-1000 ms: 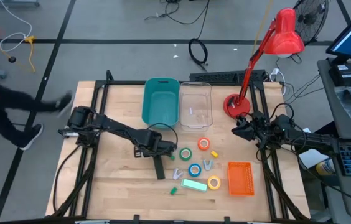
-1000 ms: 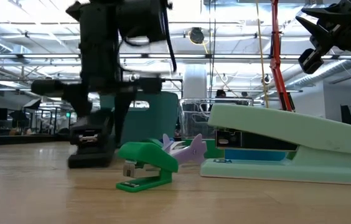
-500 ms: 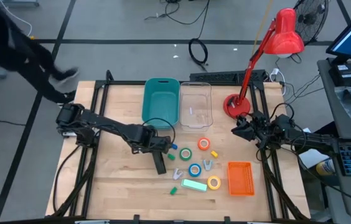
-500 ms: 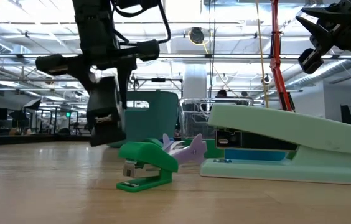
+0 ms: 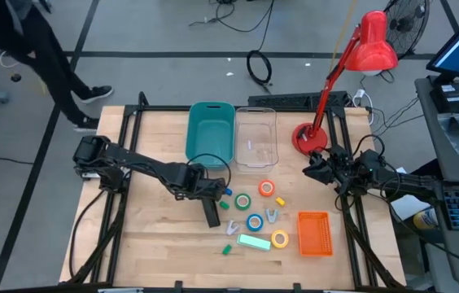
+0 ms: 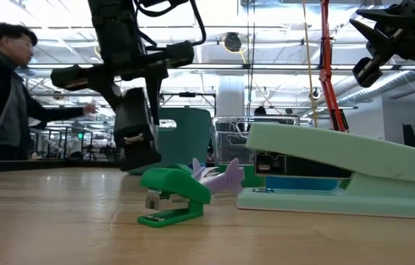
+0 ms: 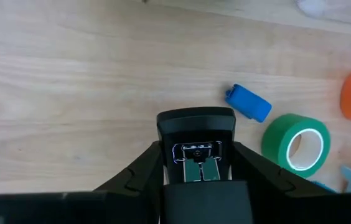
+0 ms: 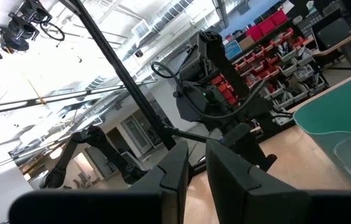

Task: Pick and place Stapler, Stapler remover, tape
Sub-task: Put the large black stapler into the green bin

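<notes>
One hand (image 5: 203,191) grips stapler (image 5: 211,213), lifted, tilted.

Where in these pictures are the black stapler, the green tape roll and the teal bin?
black stapler (image 5: 210,212), high view, on its long body.
green tape roll (image 7: 295,142), left wrist view, on the ring's rim.
teal bin (image 5: 192,134), high view, on its left wall.

Your left arm: stretched from table's left edge toward centre, elbow bent, wrist raised off wood. Left gripper (image 5: 211,205) clamped on black Stapler (image 6: 135,129), fingers (image 7: 139,174) flanking it, bar hanging tilted above table. Your right arm: folded at table's right side, idle, lifted high. Right gripper (image 5: 309,170) with fingers (image 8: 174,171) nearly together, nothing between them.
</notes>
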Controlling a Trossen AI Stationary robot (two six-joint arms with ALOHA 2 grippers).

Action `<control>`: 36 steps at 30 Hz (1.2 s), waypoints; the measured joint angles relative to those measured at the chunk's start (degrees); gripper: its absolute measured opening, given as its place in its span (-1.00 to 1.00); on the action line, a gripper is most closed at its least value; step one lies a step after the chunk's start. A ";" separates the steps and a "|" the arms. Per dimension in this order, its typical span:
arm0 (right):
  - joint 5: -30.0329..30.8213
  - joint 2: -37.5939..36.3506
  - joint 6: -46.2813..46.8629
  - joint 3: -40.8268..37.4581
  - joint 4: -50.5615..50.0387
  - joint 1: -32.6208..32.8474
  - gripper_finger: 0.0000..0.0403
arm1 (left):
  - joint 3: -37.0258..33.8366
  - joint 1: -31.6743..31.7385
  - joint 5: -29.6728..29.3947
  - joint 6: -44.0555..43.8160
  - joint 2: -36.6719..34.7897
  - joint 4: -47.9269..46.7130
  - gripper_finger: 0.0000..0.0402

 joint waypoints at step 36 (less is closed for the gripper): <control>0.24 2.84 -0.02 -0.02 -0.07 0.00 -0.75 | 0.11 12.61 10.45 10.99 -15.41 5.49 -0.22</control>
